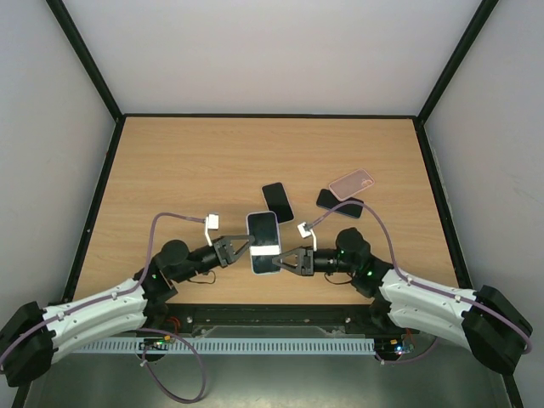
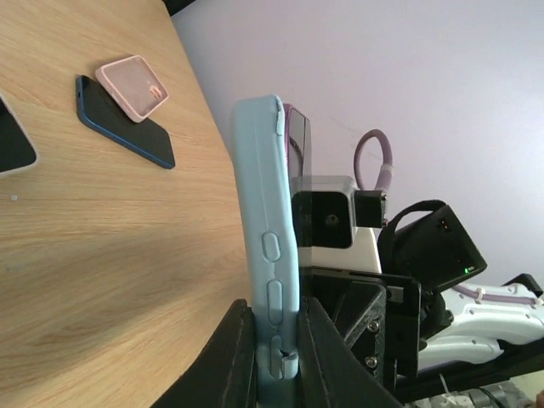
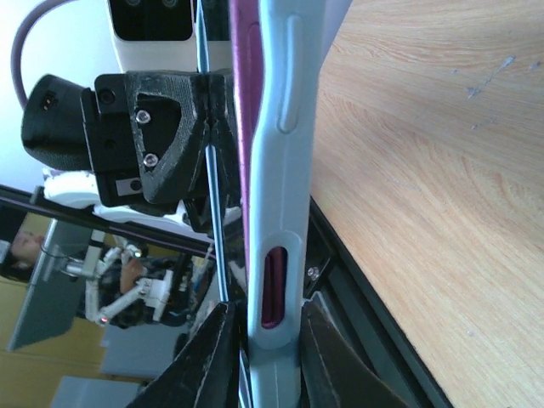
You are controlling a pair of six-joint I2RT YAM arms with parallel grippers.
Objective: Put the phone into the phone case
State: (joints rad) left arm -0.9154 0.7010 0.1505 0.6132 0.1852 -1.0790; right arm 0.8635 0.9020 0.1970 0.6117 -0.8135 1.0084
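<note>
A light-blue phone case (image 1: 263, 243) with a phone in it, screen up, is held well above the table near the front edge. My left gripper (image 1: 240, 249) is shut on its left edge and my right gripper (image 1: 286, 259) is opening at its right edge. In the left wrist view the case (image 2: 267, 221) stands edge-on between my left gripper (image 2: 276, 350), and the phone's purple edge (image 2: 299, 144) stands proud of the case rim. In the right wrist view my right gripper (image 3: 270, 340) is opening around the case (image 3: 286, 153), with the purple phone edge (image 3: 246, 102) beside it.
A black phone (image 1: 277, 201) lies on the wooden table (image 1: 187, 170) behind the held case. A pink case (image 1: 351, 182) rests partly on a dark blue phone (image 1: 338, 204) at the right. Black frame rails border the table.
</note>
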